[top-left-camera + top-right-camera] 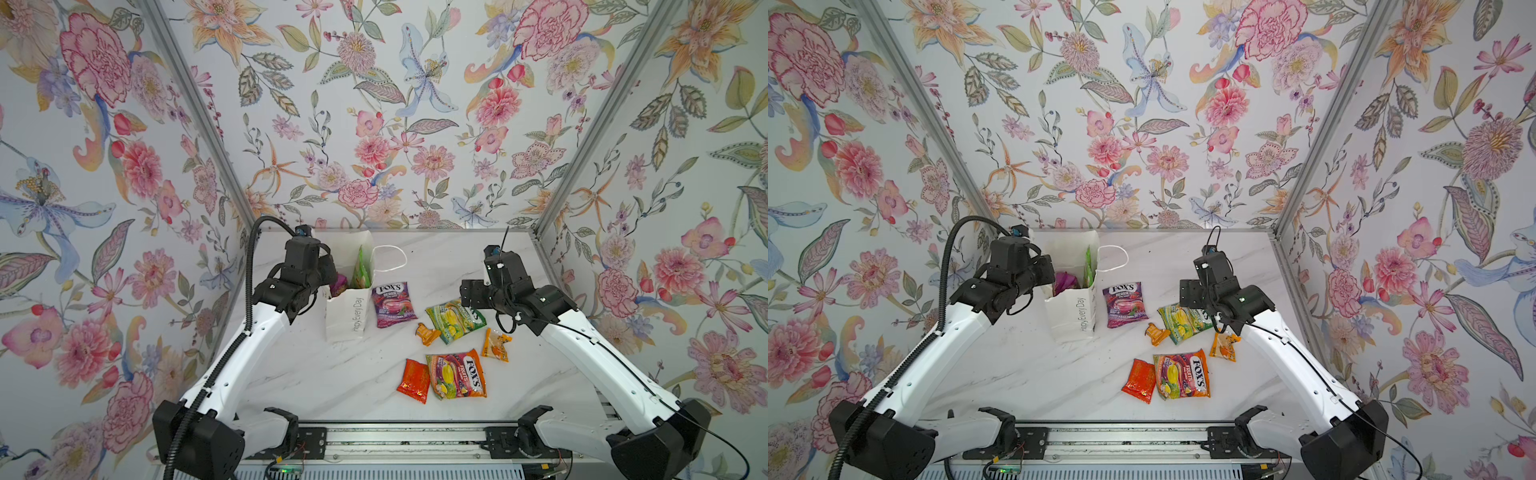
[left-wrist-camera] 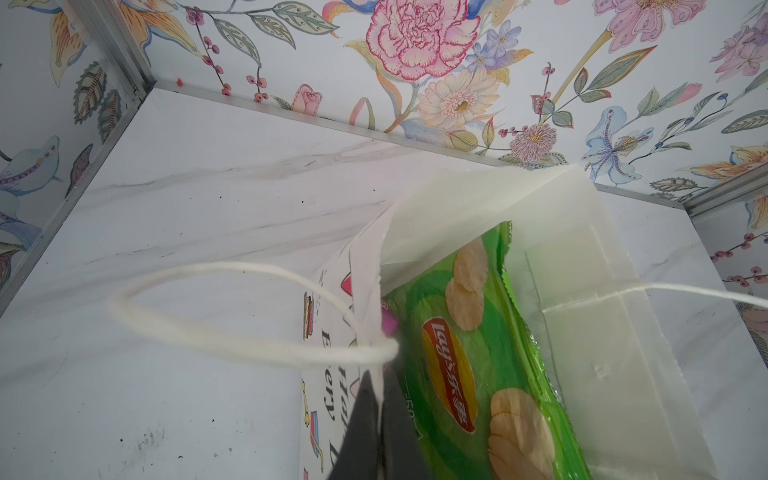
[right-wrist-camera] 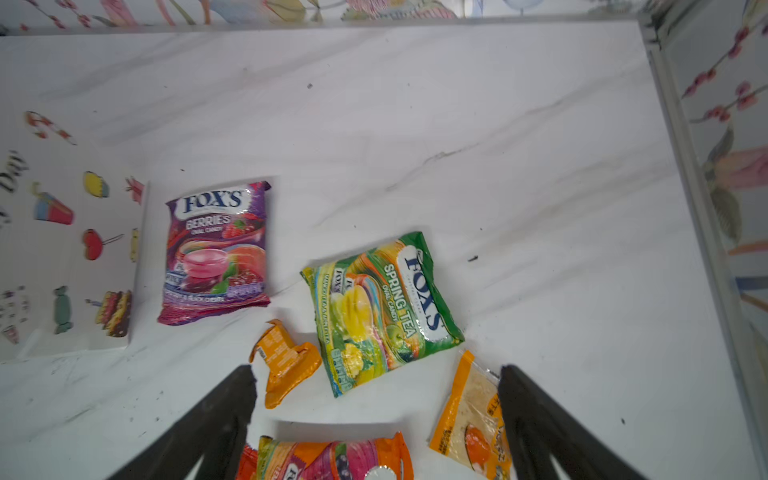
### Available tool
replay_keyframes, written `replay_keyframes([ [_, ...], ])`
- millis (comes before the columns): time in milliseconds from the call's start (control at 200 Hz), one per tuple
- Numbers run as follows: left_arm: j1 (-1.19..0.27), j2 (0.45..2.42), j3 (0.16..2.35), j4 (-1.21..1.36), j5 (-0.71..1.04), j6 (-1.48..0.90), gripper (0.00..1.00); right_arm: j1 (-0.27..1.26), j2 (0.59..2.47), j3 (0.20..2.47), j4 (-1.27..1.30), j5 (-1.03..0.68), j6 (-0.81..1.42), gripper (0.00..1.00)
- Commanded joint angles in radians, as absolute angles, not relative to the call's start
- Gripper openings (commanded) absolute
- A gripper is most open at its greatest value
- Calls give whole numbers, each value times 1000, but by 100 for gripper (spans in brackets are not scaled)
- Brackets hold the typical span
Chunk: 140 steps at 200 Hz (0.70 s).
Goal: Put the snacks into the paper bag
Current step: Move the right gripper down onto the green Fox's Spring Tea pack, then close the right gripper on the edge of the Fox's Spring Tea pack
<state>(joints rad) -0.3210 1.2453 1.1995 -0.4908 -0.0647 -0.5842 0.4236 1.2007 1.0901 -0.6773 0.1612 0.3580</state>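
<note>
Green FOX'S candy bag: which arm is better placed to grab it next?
Right. The right gripper, open, hovers near the green FOX'S candy bag; the left gripper is shut on the paper bag rim.

On the bench the paper bag holds the chips bag. At its three o'clock lies the berries bag, the spring tea bag farther out, the fruits bag at four o'clock.

Grey lettering down the near side of the paper bag reads "Happy Every Day". Just right of it, the purple candy bag says "FOX'S BERRIES OVAL CANDY". The green candy bag says "FOX'S SPRING TEA OVAL CANDY". The nearer orange candy bag says "FOX'S FRUITS". The green chips bag inside the paper bag bears the Lay's logo.
</note>
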Motion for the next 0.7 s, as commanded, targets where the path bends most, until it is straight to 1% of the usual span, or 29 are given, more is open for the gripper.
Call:
replay_keyframes([
  [0, -314, 1210, 1189, -415, -83, -545, 0, 293, 1232, 989, -572, -63, 410, 93],
  [80, -314, 1205, 1183, -409, -81, -537, 0, 186, 1308, 966, -568, -174, 421, 89],
  [130, -313, 1204, 1181, -408, -80, -530, 0, 162, 1346, 964, -553, -181, 410, 88],
  [190, -313, 1202, 1182, -409, -84, -524, 0, 161, 1396, 984, -555, -132, 391, 89],
  [275, -312, 1198, 1175, -404, -82, -522, 0, 157, 1468, 1029, -553, -112, 366, 89],
  [375, -312, 1197, 1172, -403, -82, -519, 0, 155, 1553, 1076, -550, -117, 350, 89],
  [505, -313, 1191, 1165, -400, -94, -514, 0, 154, 1667, 1134, -552, -186, 294, 84],
  [696, -312, 1198, 1160, -399, -84, -514, 0, 147, 1777, 1202, -570, -173, 253, 83],
])
